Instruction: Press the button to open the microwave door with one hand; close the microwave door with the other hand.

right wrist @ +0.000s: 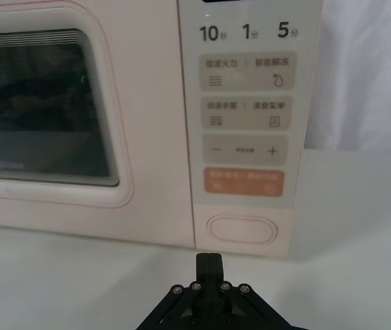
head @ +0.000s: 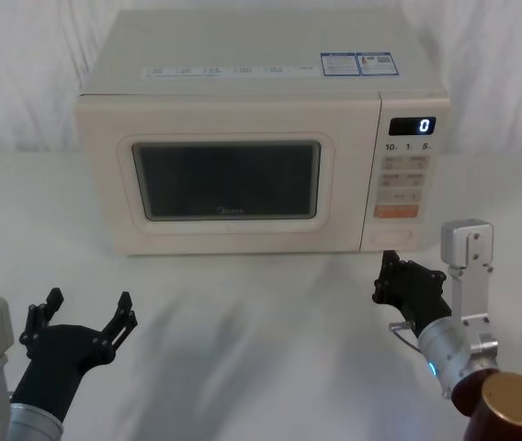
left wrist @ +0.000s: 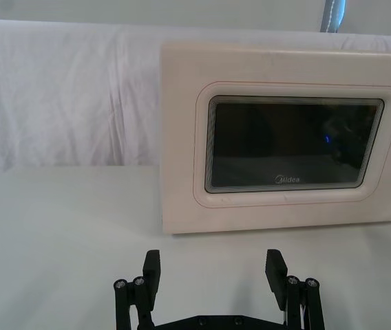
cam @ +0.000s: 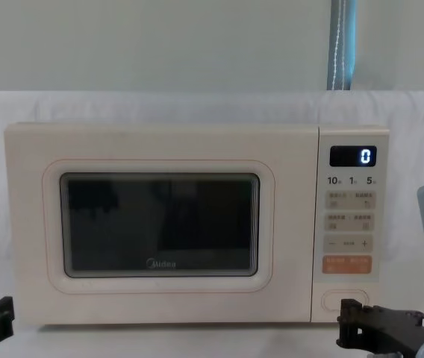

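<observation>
Opening step: closed right hand point(right wrist: 208, 260) sits just short of the button point(right wrist: 241, 229); next, push straight in; left hand point(left wrist: 213, 269) open, idle; door point(head: 227, 180) shut.

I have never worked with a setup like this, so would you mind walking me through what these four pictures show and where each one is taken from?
This is a two-armed robot facing a cream microwave on a white table. The head view looks down from above; the chest view looks straight at the front. Each wrist view is taken from just behind one gripper. The left gripper is open, low at the left, in front of the microwave door, which is shut. The right gripper is closed, its tip just short of the button, the large pill-shaped key at the bottom of the control panel. The display reads 0. Neither gripper holds anything.
</observation>
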